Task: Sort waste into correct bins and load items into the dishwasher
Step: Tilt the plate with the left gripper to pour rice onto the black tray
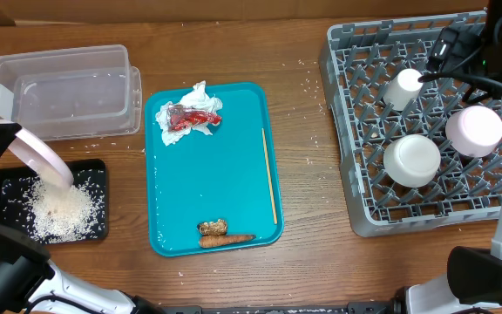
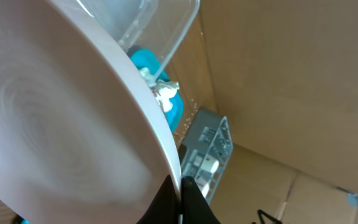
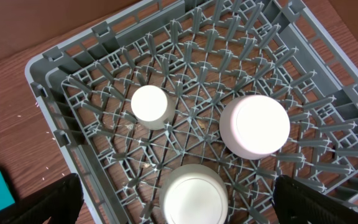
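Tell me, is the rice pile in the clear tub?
No, the rice pile lies on the black tray, not in the clear tub.

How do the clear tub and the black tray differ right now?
The clear tub is tall-walled and see-through; the black tray is flat and opaque. The tub holds only scattered grains; the tray carries a heap of rice. Both are rectangular, left of the teal tray.

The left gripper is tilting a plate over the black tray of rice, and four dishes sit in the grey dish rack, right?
Three dishes, not four: the overhead view shows a small cup, a bowl and a pale pink dish in the dish rack. The left gripper does tilt the plate over the black tray of rice.
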Action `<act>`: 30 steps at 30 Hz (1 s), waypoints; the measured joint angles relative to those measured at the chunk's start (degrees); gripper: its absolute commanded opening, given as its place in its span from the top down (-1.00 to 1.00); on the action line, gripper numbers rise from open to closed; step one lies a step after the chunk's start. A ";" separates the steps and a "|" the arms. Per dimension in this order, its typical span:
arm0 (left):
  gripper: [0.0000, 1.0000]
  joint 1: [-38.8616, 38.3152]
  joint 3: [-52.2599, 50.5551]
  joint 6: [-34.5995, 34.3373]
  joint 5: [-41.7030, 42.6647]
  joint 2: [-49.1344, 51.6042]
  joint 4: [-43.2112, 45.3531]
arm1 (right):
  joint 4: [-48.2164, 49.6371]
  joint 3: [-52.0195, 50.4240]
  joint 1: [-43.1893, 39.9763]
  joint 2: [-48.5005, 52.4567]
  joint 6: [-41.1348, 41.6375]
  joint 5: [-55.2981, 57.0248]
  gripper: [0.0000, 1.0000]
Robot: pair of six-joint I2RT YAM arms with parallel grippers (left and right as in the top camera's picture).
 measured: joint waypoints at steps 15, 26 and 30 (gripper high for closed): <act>0.91 0.31 0.00 -0.68 -2.29 0.02 0.13 | -0.02 0.00 0.00 0.00 -0.02 0.00 -1.00; 0.92 1.49 0.00 0.35 -1.29 0.04 -0.59 | -0.02 0.00 0.00 0.00 -0.04 0.00 -1.00; 0.92 1.88 0.00 0.20 -2.29 0.04 1.31 | -0.04 0.00 0.00 0.00 -0.02 0.00 -1.00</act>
